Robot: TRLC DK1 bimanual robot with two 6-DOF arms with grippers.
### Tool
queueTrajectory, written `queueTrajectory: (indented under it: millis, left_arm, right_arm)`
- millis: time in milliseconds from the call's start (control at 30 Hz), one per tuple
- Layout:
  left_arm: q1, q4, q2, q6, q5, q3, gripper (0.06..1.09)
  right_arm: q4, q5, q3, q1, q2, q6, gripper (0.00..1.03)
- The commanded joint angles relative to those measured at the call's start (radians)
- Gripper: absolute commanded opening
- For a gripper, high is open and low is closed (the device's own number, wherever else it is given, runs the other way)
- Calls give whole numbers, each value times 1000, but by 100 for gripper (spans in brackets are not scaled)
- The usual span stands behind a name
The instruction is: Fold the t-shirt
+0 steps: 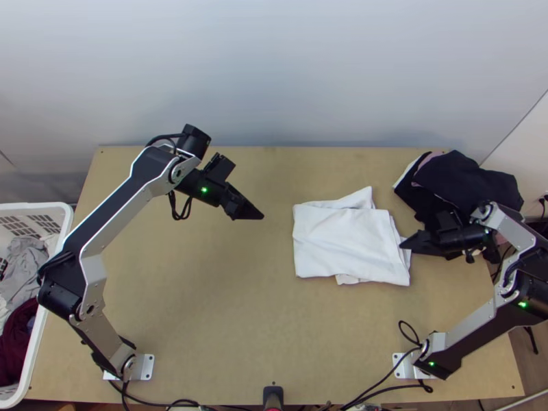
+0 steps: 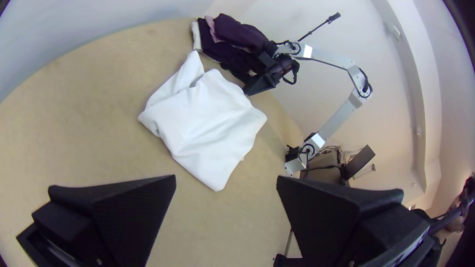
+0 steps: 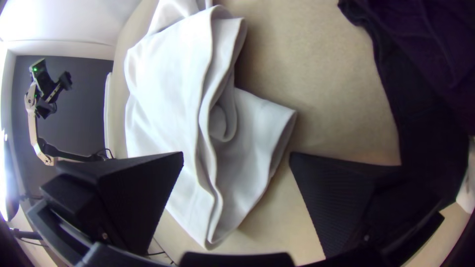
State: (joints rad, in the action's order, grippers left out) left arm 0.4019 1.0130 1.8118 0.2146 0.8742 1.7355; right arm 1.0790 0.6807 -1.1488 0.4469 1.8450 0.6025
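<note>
A white t-shirt [image 1: 346, 240] lies folded into a compact, roughly square bundle right of the table's middle, one piece sticking out at its far edge. In the right wrist view the layered edges of the shirt [image 3: 198, 123] show, with a loose flap beside them. My left gripper [image 1: 255, 211] is over the table to the left of the shirt, apart from it; in the left wrist view the left gripper [image 2: 226, 180] stands open and holds nothing. At the shirt's right edge is my right gripper [image 1: 405, 244]; the right gripper [image 3: 236, 155] is open, with no cloth gripped.
Dark clothes [image 1: 459, 181] lie heaped at the table's far right corner, close to the right gripper. A white laundry basket [image 1: 60, 240] with clothes stands beyond the table's left edge. Bare wood [image 1: 205, 308] shows in front of the left arm.
</note>
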Motion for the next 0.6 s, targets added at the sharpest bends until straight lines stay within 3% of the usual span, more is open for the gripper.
queueTrajectory:
  millis: [0, 300, 567]
  left_arm:
    - [-20, -1, -31, 5, -3, -34, 105]
    - [-37, -1, -58, 20, -15, -77, 105]
    - [-71, -1, -94, 25, -20, -116, 105]
  right_arm:
    - [-34, 28, 6, -63, 14, -47, 99]
    - [-111, 72, 17, -178, 14, -139, 99]
    - [-197, 108, 12, -375, 17, -270, 99]
